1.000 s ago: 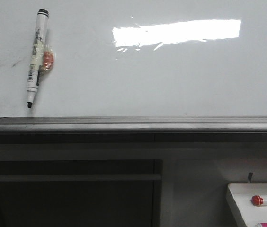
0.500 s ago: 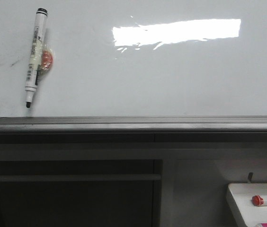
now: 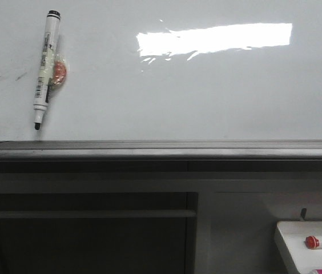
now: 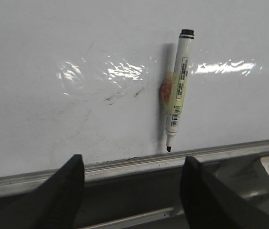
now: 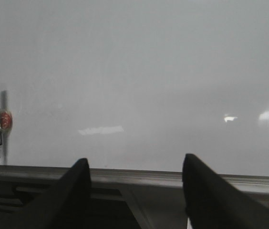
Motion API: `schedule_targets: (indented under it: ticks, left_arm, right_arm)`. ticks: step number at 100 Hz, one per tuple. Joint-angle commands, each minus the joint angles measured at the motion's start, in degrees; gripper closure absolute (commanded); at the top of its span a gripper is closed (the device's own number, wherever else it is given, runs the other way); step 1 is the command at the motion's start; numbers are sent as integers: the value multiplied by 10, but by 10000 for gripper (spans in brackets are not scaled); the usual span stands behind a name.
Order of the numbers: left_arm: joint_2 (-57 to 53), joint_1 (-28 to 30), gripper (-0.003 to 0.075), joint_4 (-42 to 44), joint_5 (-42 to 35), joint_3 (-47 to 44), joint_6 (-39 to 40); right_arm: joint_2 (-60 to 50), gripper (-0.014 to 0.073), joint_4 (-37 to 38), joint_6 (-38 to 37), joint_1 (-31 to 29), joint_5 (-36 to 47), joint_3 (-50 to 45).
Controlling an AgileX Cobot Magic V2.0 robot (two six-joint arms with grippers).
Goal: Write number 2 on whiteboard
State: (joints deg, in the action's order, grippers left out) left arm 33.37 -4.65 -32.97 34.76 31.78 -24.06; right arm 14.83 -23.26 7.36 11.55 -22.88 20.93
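Your whiteboard (image 3: 206,97) carries no 2, only faint smudges (image 4: 118,97) near the marker (image 3: 45,71). The marker hangs tip-down on the board, seemingly stuck by an orange magnet (image 3: 60,71) so you can reach it. Your left gripper (image 4: 132,191) sits spread wide and empty back from it, probably lining up a grab. Your right gripper (image 5: 137,191) is spread and empty too, facing bare board beside it, likely waiting.
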Motion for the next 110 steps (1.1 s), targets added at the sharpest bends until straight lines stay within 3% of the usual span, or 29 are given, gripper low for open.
schedule_targets:
  ticks: [1, 30, 44, 54, 66, 80, 110]
  left_arm:
    - [52, -10, 282, -13, -6, 53, -30]
    - [160, -160, 345, 121, -23, 127, -3]
    - [199, -247, 345, 260, -54, 129, 124]
    - [225, -297, 344, 343, -78, 129, 278]
    - [252, -306, 344, 370, -146, 128, 383]
    - [284, -306, 344, 367, -205, 128, 396]
    - [364, -301, 345, 367, -220, 128, 398]
  right_arm:
    - [34, 193, 2, 15, -2, 29, 29]
    - [56, 194, 2, 50, -2, 20, 29]
    - [56, 194, 2, 50, -2, 20, 29]
    - [56, 194, 2, 50, -2, 20, 29]
    - [56, 194, 2, 50, -2, 20, 29]
    - [56, 194, 2, 50, -2, 19, 29]
    - [56, 194, 1, 50, -2, 19, 29]
